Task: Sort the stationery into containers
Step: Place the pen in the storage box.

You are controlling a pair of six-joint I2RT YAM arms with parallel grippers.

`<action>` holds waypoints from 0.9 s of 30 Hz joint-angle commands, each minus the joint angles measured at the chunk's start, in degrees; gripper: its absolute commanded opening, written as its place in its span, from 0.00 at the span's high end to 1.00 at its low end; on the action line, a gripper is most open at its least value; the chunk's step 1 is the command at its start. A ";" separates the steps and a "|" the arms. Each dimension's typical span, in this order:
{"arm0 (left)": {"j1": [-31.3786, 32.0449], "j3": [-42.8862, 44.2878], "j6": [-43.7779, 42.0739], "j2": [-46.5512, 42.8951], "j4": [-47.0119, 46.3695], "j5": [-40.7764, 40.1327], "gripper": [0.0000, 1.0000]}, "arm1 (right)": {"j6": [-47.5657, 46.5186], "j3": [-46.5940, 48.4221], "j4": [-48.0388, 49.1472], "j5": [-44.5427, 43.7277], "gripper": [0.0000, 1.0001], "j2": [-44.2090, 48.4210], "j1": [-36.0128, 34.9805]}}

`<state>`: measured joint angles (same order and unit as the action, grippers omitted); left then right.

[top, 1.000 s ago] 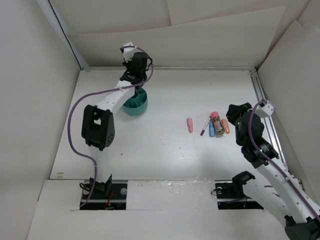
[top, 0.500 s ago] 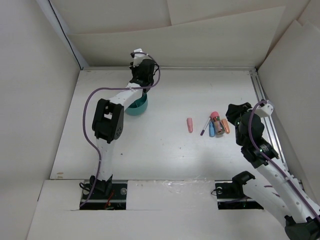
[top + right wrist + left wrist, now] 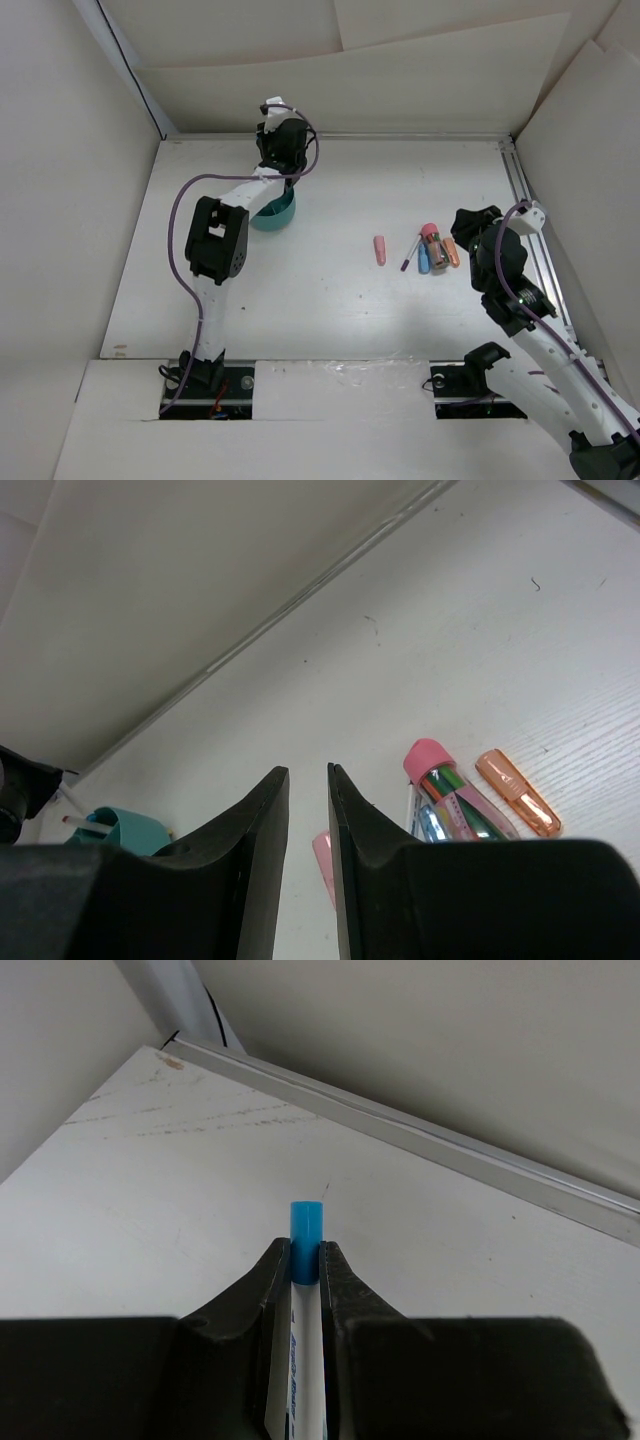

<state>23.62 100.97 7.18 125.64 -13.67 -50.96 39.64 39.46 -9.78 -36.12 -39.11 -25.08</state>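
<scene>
Two tools are at work. The left tool [image 3: 306, 1250] is clamped on a thin white pen with a blue cap [image 3: 306, 1226], raised off the white worktop [image 3: 330, 300] at the far side of the round teal plastic organiser bowl [image 3: 275, 213]. Well to the right of the bowl lie a short pink stick [image 3: 379, 250], a thin white pen with a purple tip [image 3: 411, 252], and a tight cluster: a pink-capped tube [image 3: 432, 236], a blue stick [image 3: 423, 262] and an orange stick [image 3: 451, 252]. The right tool [image 3: 305, 772] hangs just right of that cluster, its jaws a narrow gap apart with nothing between them.
</scene>
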 commanded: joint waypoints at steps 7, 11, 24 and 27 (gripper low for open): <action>-0.24 -3.66 -2.34 -0.40 -5.75 -3.09 1.00 | -0.79 0.26 2.75 0.26 0.72 0.18 0.38; 0.82 -6.04 -4.63 -1.45 -8.91 -3.62 1.00 | -0.79 0.26 2.75 0.26 0.72 0.18 0.38; 2.49 -8.33 -2.53 -4.35 -8.48 -5.91 0.84 | -0.79 0.26 3.28 0.79 0.72 -0.35 0.38; 2.49 -8.86 -0.42 -5.40 -6.73 -5.38 0.82 | -0.79 0.26 3.28 0.79 0.72 -0.35 0.38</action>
<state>26.26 92.58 4.05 125.60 -20.88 -55.00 39.62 39.46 -9.76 -35.83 -39.77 -25.08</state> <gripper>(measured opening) 0.177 0.283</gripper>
